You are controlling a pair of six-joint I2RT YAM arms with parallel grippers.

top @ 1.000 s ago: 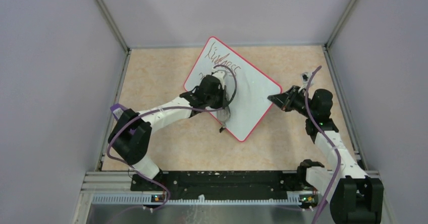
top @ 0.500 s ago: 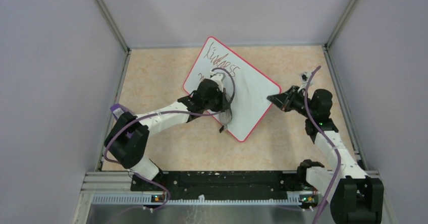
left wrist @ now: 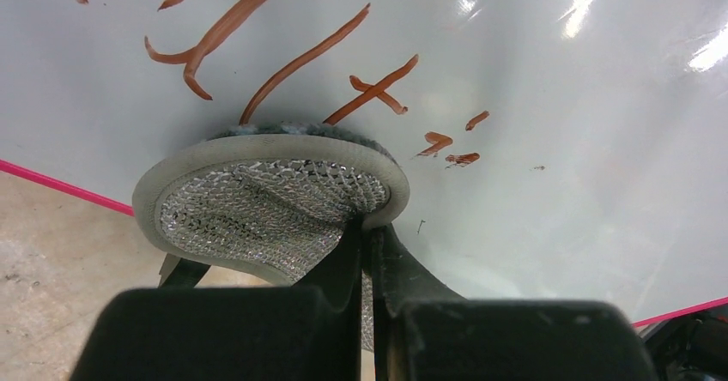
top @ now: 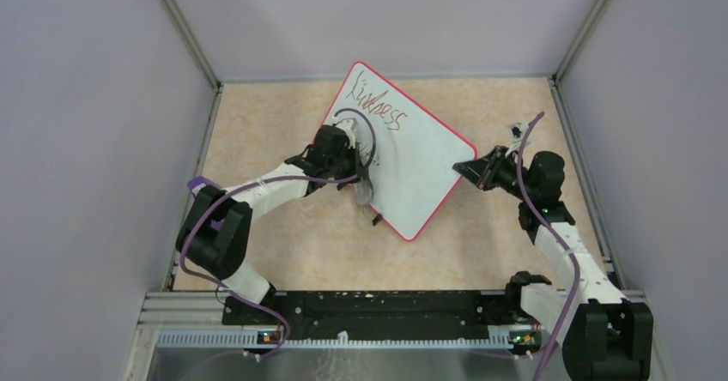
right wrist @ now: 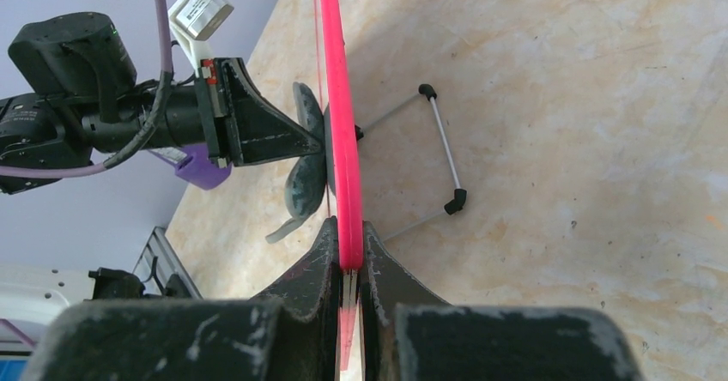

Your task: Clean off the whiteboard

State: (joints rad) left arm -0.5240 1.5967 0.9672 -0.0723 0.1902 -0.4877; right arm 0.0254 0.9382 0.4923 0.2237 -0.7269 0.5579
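Observation:
The whiteboard (top: 412, 162) stands tilted on the table, white with a red-pink rim and red-brown handwriting near its top. My left gripper (top: 361, 168) is shut on a grey mesh wiping pad (left wrist: 266, 205) pressed flat against the board's left part, just below the handwriting (left wrist: 283, 63). My right gripper (top: 468, 170) is shut on the board's right edge; the pink rim (right wrist: 342, 141) runs between its fingers (right wrist: 388, 278). The pad (right wrist: 302, 171) shows edge-on in the right wrist view.
A thin wire stand with black feet (right wrist: 439, 154) props the board from behind. Grey enclosure walls (top: 94, 141) close in the beige tabletop (top: 266, 132) on three sides. A metal rail (top: 343, 338) runs along the near edge.
My left gripper has slid the pad leftward across the board, toward its left edge. The writing under the earlier position looks fainter. The right gripper and board have stayed still.

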